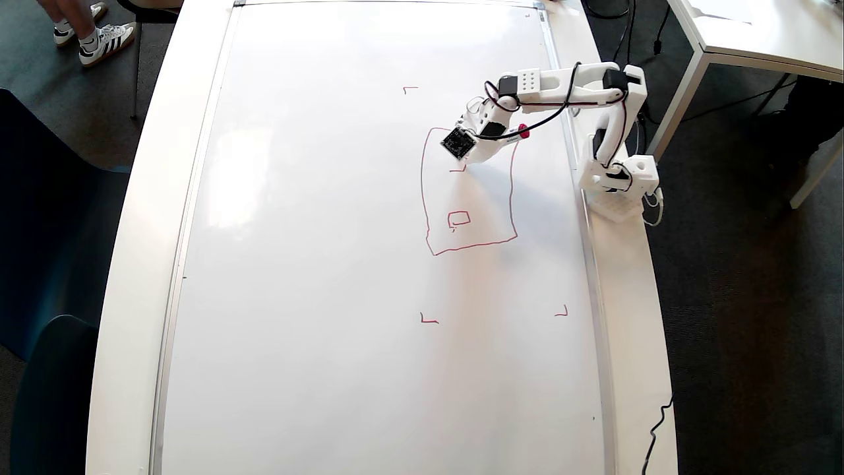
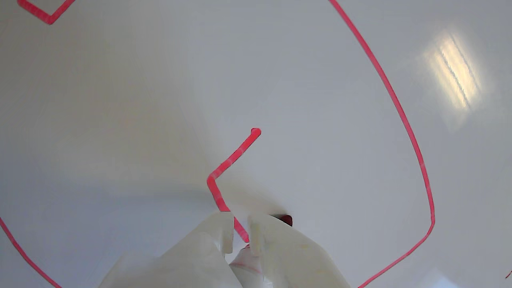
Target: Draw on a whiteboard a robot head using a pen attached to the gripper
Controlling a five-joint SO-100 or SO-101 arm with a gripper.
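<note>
- The robot head (image 1: pixel 469 192) is a wobbly red outline on the whiteboard (image 1: pixel 316 264), toward its 2 o'clock region in the overhead view, with one small square (image 1: pixel 459 218) finished inside near the outline's 6 o'clock.
- A second small shape is under way: the wrist view shows an open angled stroke (image 2: pixel 232 160) running down toward the gripper (image 2: pixel 240 236).
- The gripper has its two white fingers (image 2: pixel 218 232) nearly together around the pen (image 2: pixel 248 260), whose tip seems to meet the stroke between them.
- To do this step well, I judge: keep pressure light and even, turn square corners, and close the box back at the stroke's free end at 12 o'clock.
- Only the overhead view shows the pen's red end (image 1: pixel 523 131) and the corner marks (image 1: pixel 428 320); both views show the line at the tip.
</note>
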